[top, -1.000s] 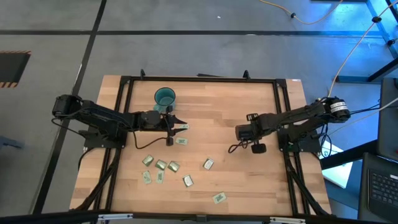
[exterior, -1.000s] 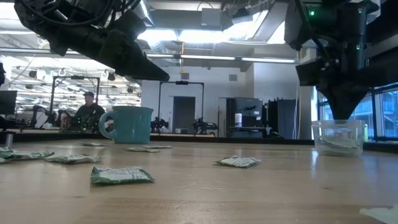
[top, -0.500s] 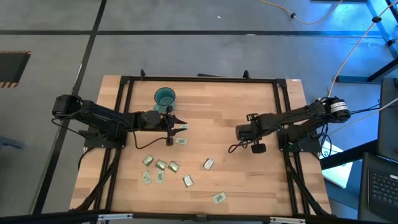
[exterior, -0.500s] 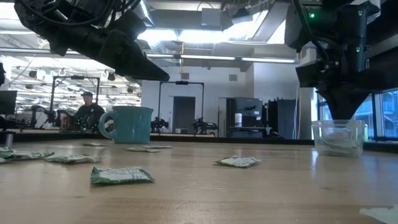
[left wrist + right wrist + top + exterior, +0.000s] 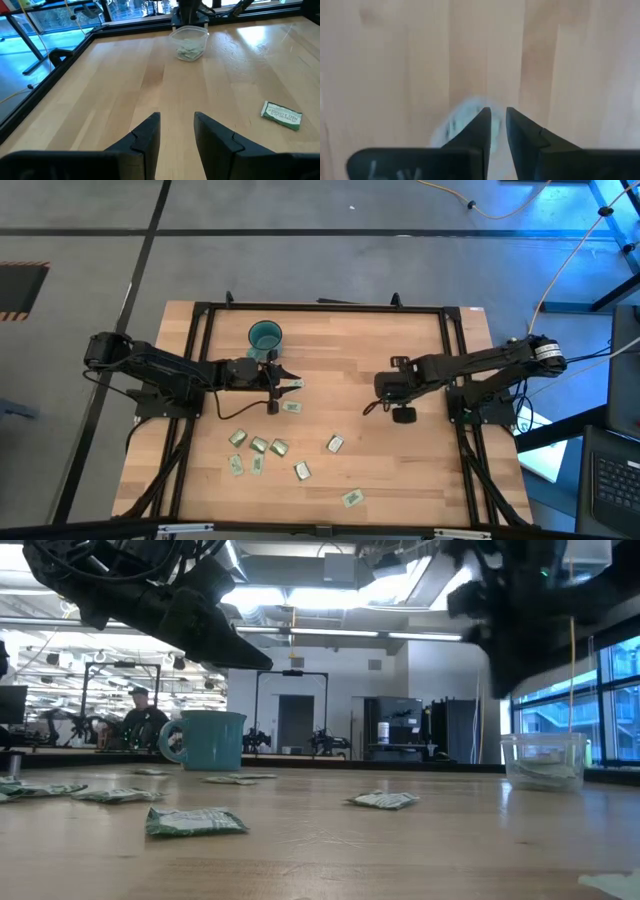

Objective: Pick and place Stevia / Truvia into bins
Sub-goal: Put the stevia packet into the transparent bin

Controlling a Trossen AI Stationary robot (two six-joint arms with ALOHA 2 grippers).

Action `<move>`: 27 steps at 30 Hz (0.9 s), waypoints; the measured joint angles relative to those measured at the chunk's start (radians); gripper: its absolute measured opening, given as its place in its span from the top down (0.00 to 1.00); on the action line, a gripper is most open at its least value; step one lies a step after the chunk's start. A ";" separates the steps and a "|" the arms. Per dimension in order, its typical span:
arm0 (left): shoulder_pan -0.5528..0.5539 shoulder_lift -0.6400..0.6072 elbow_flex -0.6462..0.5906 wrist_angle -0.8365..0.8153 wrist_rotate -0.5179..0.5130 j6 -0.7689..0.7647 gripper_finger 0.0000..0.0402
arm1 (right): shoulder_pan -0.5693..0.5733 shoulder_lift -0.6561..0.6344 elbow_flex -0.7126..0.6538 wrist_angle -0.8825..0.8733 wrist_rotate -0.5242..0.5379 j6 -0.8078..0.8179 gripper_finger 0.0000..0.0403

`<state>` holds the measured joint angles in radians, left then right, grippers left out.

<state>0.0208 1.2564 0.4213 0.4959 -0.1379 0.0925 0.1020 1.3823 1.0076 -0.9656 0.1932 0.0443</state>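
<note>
A pale wooden bench (image 5: 360, 350) in a black frame stands in a workshop. Flat paper sachets (image 5: 278, 447) lie scattered near its front. A teal cup (image 5: 265, 336) sits at the back; the clear cup (image 5: 189, 43) holds sachets. The left tool (image 5: 175, 131) hangs released, empty. The right tool (image 5: 498, 131) hangs over the clear cup, fingers slightly apart, empty.

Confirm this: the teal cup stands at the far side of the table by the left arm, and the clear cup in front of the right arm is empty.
Not quite. The clear cup is not empty: the left wrist view shows sachets lying in it. The rest holds: the teal cup stands at the table's far side near the left gripper.
</note>
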 joint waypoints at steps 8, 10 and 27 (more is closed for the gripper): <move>0.000 0.000 0.000 0.000 0.000 0.000 0.72 | 0.001 0.009 -0.028 0.375 -0.122 -0.187 0.84; 0.000 0.000 0.000 0.000 0.000 0.000 0.72 | 0.002 0.018 -0.035 0.448 -0.199 -0.242 0.84; 0.000 0.000 0.000 0.001 0.000 0.033 0.72 | 0.007 0.025 -0.040 0.564 -0.293 -0.360 0.84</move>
<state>0.0208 1.2564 0.4217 0.4972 -0.1379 0.1257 0.1090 1.4075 0.9676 -0.4013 -0.0993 -0.3158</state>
